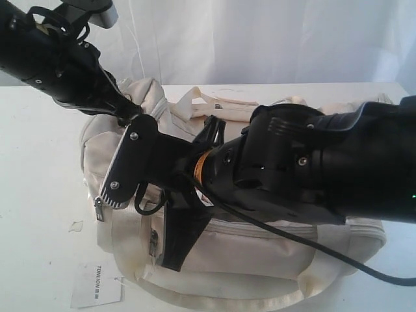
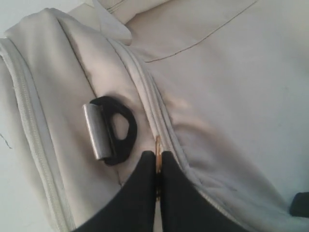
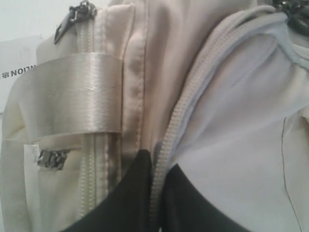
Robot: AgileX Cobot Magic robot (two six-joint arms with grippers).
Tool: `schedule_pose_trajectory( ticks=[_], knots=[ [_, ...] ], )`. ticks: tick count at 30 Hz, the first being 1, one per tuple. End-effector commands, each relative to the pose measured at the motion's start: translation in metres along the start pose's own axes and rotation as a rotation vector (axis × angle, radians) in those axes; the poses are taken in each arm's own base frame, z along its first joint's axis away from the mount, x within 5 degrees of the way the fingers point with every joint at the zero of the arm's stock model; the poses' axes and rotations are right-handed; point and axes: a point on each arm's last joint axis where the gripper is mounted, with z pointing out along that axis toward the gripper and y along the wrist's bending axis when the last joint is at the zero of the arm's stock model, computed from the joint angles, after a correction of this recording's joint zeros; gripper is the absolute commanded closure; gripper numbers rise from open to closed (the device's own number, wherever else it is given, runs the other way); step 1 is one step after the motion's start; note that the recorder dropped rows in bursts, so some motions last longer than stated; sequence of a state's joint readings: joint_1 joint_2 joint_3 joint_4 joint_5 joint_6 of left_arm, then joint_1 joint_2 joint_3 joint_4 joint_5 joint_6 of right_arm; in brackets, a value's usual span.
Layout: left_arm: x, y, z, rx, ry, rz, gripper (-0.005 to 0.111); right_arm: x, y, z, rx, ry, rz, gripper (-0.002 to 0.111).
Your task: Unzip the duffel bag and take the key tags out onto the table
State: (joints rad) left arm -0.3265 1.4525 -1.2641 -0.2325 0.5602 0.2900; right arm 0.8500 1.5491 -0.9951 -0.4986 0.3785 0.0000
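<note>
The right arm (image 1: pixel 325 162), black and bulky, fills the foreground and reaches across the 1 duffel bag (image 1: pixel 260 250). The right gripper (image 3: pixel 155 162) is clamped tight on the bag's grey zipper edge, where grey lining (image 3: pixel 231 145) shows. The left gripper (image 2: pixel 158 164), at the bag's far end, is pinched closed on a thin fold along a seam of the bag, just beside 1 black strap clip (image 2: pixel 118 130). 2 grey zipper pulls (image 3: pixel 72 17) sit on the bag's front, 1 on each side of a pale webbing handle (image 3: pixel 72 94). 1 white paper label (image 1: pixel 96 285) lies just beside the bag's front corner. The bag rests on the white table (image 1: pixel 39 169), and a white curtain (image 1: pixel 260 39) hangs behind the bag.
</note>
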Motion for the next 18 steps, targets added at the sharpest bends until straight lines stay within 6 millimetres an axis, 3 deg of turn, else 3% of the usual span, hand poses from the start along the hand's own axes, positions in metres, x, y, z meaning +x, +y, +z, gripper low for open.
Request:
schedule_pose_trajectory(
  ticks=[1,8,18],
  knots=[
    [-0.007,0.002,0.007,-0.02,-0.063,-0.006,0.107,-0.001,0.009,-0.001,-0.022,0.005,-0.006,0.108],
    [-0.012,0.006,0.01,-0.049,-0.118,-0.008,0.107,0.0,0.009,-0.001,-0.022,0.013,-0.006,0.108],
    [-0.016,0.014,0.029,-0.093,-0.154,0.012,0.107,0.0,0.009,-0.001,-0.022,0.019,-0.004,0.108]
  ],
)
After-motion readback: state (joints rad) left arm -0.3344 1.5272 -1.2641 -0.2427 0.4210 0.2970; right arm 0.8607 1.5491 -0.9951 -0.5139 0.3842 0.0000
